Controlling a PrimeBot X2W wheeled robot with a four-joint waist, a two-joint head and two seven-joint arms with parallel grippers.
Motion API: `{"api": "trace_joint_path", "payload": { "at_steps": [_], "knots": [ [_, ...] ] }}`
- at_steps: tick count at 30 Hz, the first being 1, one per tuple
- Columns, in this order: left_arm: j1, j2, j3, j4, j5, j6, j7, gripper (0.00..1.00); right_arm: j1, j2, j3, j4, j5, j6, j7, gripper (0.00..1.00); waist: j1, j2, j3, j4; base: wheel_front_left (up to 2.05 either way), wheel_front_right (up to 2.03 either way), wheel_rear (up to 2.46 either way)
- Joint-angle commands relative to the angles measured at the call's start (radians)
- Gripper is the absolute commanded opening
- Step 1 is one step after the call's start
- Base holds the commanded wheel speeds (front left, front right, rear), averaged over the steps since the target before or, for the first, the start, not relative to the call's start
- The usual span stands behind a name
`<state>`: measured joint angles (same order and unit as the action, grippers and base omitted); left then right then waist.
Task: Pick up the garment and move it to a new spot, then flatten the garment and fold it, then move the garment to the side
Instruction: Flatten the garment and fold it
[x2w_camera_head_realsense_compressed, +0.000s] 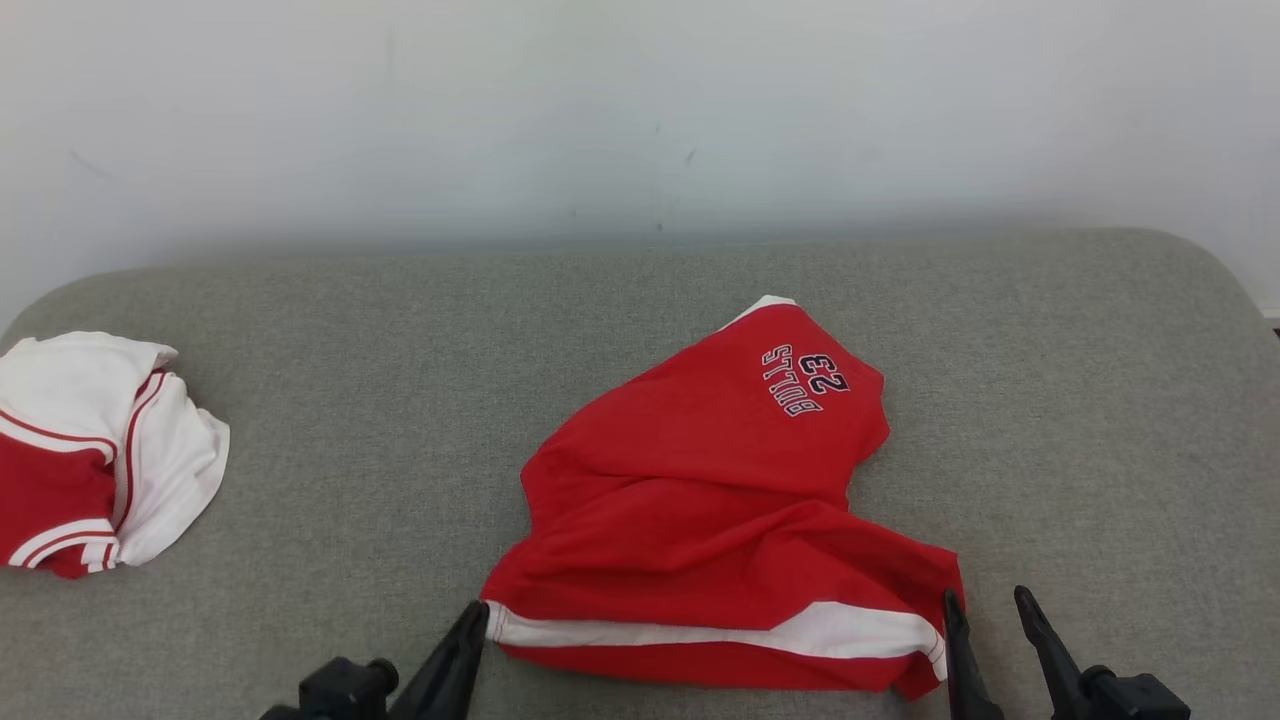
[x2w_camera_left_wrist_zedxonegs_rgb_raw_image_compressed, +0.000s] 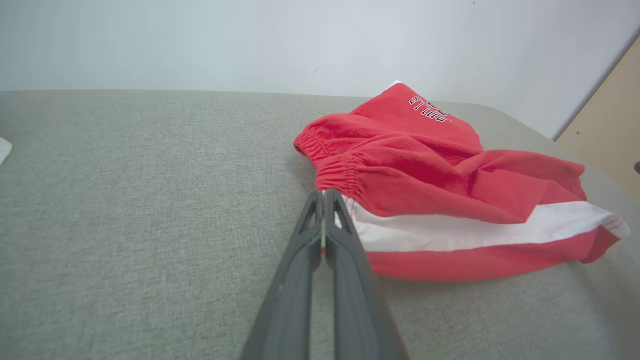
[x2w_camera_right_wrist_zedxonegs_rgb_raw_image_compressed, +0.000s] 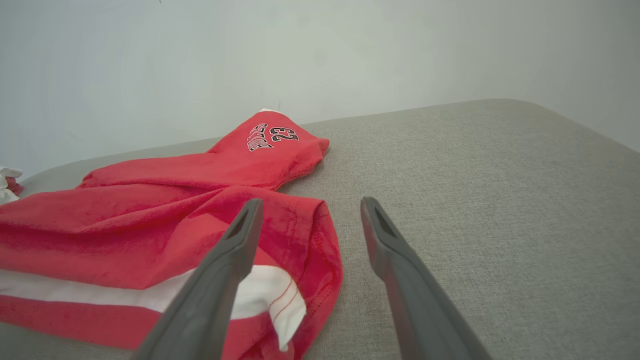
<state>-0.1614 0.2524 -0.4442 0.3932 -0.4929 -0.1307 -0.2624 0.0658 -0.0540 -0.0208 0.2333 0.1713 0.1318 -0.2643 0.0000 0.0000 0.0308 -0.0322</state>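
**Grey upholstered surface (x2w_camera_head_realsense_compressed: 350, 330) with red shorts (x2w_camera_head_realsense_compressed: 700, 480) pinched at one corner**

A pale, faintly marked wall (x2w_camera_head_realsense_compressed: 640, 110) rises behind the upholstered surface. The surface has a woven grey cover and rounded far corners, and it spans the lower part of the head view. The red shorts lie crumpled on it, right of centre and close to its near edge. One leg reaches away toward the wall, and the rest spreads along the front in loose folds.

A white-and-red garment (x2w_camera_head_realsense_compressed: 90, 450) lies bunched at the left edge of the surface, well apart from the shorts.

The left hand (x2w_camera_head_realsense_compressed: 472, 620) sits at the near left corner of the shorts. In the left wrist view its two dark fingers (x2w_camera_left_wrist_zedxonegs_rgb_raw_image_compressed: 322, 200) are pressed together, with a thin sliver of cloth caught between them. They pinch the shorts (x2w_camera_left_wrist_zedxonegs_rgb_raw_image_compressed: 440, 165) just below the gathered elastic waistband (x2w_camera_left_wrist_zedxonegs_rgb_raw_image_compressed: 335, 170).

The right hand (x2w_camera_head_realsense_compressed: 990, 615) is at the near right corner of the shorts with its fingers spread. In the right wrist view (x2w_camera_right_wrist_zedxonegs_rgb_raw_image_compressed: 311, 202) one finger stands over the folded hem of the shorts (x2w_camera_right_wrist_zedxonegs_rgb_raw_image_compressed: 150, 215) and the other over bare upholstery. Nothing is gripped between them.

A white stripe (x2w_camera_head_realsense_compressed: 700, 632) runs along the near side of the shorts, from the corner at the left hand to the corner at the right hand, with a red band below it.

Dark lettering (x2w_camera_head_realsense_compressed: 805, 378) reading "BULLS 23" sits on the far leg, upside down in the head view.
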Motion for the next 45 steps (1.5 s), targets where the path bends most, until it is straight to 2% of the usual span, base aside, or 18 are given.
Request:
{"api": "trace_joint_path", "payload": {
  "at_steps": [1,5,7,8,11,17,24,33,40,41,42,43,44,45],
  "knots": [
    [0.023,-0.002,-0.005,-0.003,0.006,0.001,-0.003,0.0,0.01,-0.002,0.0,0.003,0.0,-0.002,-0.001,1.0,0.0,0.0,-0.002,0.007,0.0,0.0,0.0],
    [0.056,-0.014,-0.017,0.003,0.019,0.001,-0.003,0.0,0.023,-0.007,0.015,0.019,0.009,-0.002,-0.001,1.0,0.0,0.0,-0.007,0.014,0.0,0.0,0.0],
    [0.064,-0.023,-0.005,0.004,0.03,0.001,-0.003,0.82,0.033,-0.019,0.022,0.03,0.016,-0.002,-0.001,1.0,0.0,0.0,-0.014,0.015,0.0,0.0,0.0],
    [0.071,-0.028,0.0,0.005,0.034,0.001,-0.003,1.0,0.04,-0.026,0.028,0.033,0.02,-0.002,-0.001,1.0,0.0,0.0,-0.017,0.015,0.0,0.0,0.0],
    [0.086,-0.039,0.007,0.002,0.038,0.001,-0.003,1.0,0.058,-0.041,0.05,0.039,0.03,-0.002,-0.001,1.0,0.0,0.0,-0.022,0.013,0.0,0.0,0.0],
    [0.095,-0.012,-0.022,0.01,0.017,0.001,-0.002,1.0,0.07,-0.075,0.096,0.06,0.071,-0.002,-0.001,1.0,0.0,0.0,-0.019,0.007,0.0,0.0,0.0],
    [0.029,0.036,-0.07,0.053,-0.063,0.001,-0.002,1.0,0.034,-0.113,0.164,0.098,0.138,-0.002,-0.001,1.0,0.0,0.0,0.004,0.008,0.0,0.0,0.0],
    [-0.115,0.123,-0.251,0.139,-0.204,0.001,0.007,1.0,-0.03,-0.141,0.24,0.134,0.179,-0.002,-0.001,1.0,0.0,0.0,0.041,-0.003,0.0,0.0,0.0],
    [-0.203,0.158,-0.387,0.169,-0.328,0.001,0.021,1.0,-0.077,-0.141,0.286,0.16,0.186,-0.002,-0.001,1.0,0.0,0.0,0.071,-0.018,0.0,0.0,0.0],
    [-0.217,0.162,-0.41,0.172,-0.345,0.001,0.022,1.0,-0.085,-0.141,0.292,0.166,0.189,-0.002,-0.001,0.85,0.0,0.0,0.073,-0.019,0.0,0.0,0.0],
    [-0.226,0.163,-0.43,0.173,-0.365,0.001,0.022,0.67,-0.09,-0.142,0.295,0.173,0.193,-0.002,-0.001,0.36,0.0,0.0,0.075,-0.019,0.0,0.0,0.0],
    [-0.235,0.163,-0.443,0.173,-0.383,0.001,0.018,0.08,-0.095,-0.142,0.297,0.181,0.2,-0.002,-0.001,0.02,0.0,0.0,0.075,-0.019,0.0,0.0,0.0],
    [-0.243,0.165,-0.453,0.176,-0.4,0.001,0.014,0.0,-0.1,-0.143,0.299,0.183,0.202,-0.002,-0.001,0.0,0.0,0.0,0.075,-0.019,0.0,0.0,0.0],
    [-0.247,0.167,-0.465,0.181,-0.411,0.001,0.012,0.0,-0.103,-0.146,0.297,0.182,0.203,-0.002,-0.001,0.0,0.0,0.0,0.074,-0.017,0.0,0.0,0.0]
  ]
}}
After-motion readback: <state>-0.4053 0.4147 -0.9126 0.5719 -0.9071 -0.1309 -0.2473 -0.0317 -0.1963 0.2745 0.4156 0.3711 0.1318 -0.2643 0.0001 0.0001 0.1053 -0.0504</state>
